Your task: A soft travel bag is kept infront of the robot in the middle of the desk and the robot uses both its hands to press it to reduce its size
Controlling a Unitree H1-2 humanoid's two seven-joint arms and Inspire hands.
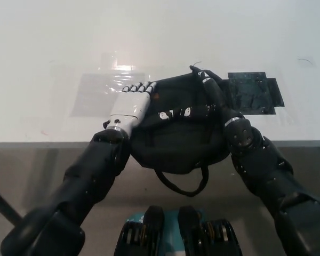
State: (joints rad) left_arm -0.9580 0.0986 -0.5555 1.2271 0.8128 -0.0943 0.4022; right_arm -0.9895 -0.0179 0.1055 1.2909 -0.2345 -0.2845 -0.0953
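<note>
The black soft travel bag (176, 136) is sat at the near edge of the white table (160, 42), its strap loop hanging down over the edge. It's pinned from both sides: the white left hand (132, 104) is laid flat against its left side with fingers stretched out, and the black right hand (210, 93) is spread across its top right. A clear glossy patch (98, 90) and a dark patch (253, 92) are seen on the tabletop, grey floor below
</note>
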